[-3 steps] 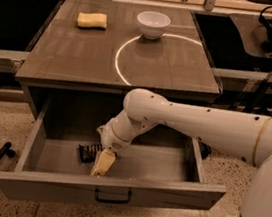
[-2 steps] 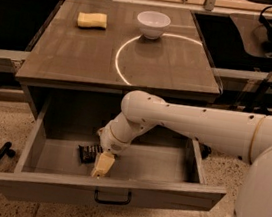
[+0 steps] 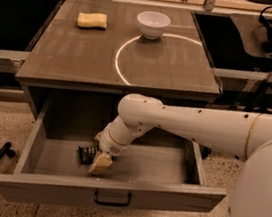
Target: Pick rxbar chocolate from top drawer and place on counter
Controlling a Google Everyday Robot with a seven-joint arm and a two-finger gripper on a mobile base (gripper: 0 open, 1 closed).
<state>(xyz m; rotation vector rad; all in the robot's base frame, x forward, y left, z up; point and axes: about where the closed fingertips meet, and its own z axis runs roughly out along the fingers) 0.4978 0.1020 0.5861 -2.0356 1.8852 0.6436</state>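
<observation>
Inside the open grey-brown box-shaped top drawer (image 3: 38,190), the tan-tipped gripper (image 3: 100,163) hangs low, its grip impossible to tell. The flat, dark-wrapped rxbar chocolate (image 3: 87,153) lies on the drawer floor beside it. Above the drawer, the brown-grey counter (image 3: 72,56) bears a yellow sponge (image 3: 92,20) and a white bowl (image 3: 153,23).

- rxbar chocolate (image 3: 87,153): small, dark, flat bar with pale lettering, lying on the drawer floor toward 9 o'clock of its middle.
- top drawer (image 3: 39,189): grey-brown, pulled open, with a dark handle centred on the front.
- tabletop (image 3: 82,57): brown-grey with a white arc, at the drawer's 12 o'clock.
- gripper (image 3: 100,163): inside the drawer, at the bar's 4 o'clock.
</observation>
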